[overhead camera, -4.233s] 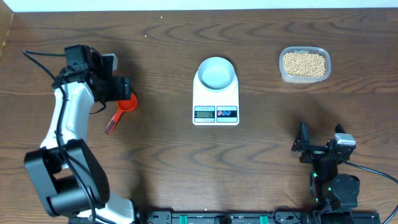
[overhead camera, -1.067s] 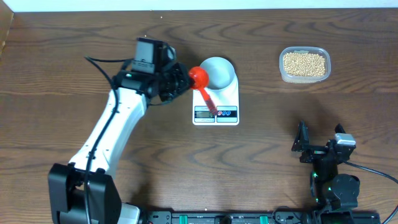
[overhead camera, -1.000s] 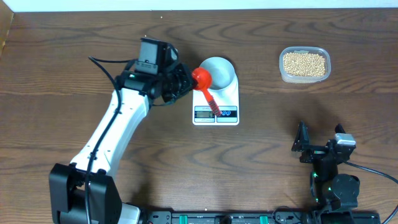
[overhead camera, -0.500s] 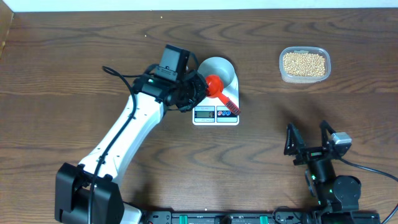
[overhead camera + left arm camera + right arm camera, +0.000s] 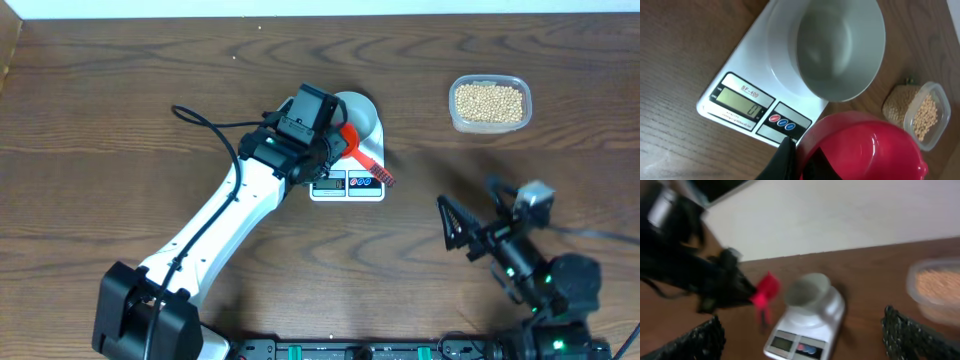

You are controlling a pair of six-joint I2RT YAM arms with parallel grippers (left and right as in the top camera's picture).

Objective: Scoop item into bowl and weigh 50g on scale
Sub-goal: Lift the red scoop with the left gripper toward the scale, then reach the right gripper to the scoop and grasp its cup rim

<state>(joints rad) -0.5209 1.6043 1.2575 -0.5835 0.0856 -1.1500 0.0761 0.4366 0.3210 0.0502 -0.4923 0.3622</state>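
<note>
Two arms divide the work. The left gripper [image 5: 330, 143] is clamped on a red plastic scoop [image 5: 860, 145], held just above the small white rectangular kitchen scale [image 5: 750, 60] and presumably bound for the clear plastic tub [image 5: 489, 125] of small tan-yellow beans [image 5: 489, 101], which stands well apart to the right. The pale blue-white round bowl [image 5: 840, 45] sits empty on the scale's platform, so added beans would register directly. The right gripper [image 5: 472, 218] moves in with jaws spread wide, grasping nothing, to take the scoop by its handle.
</note>
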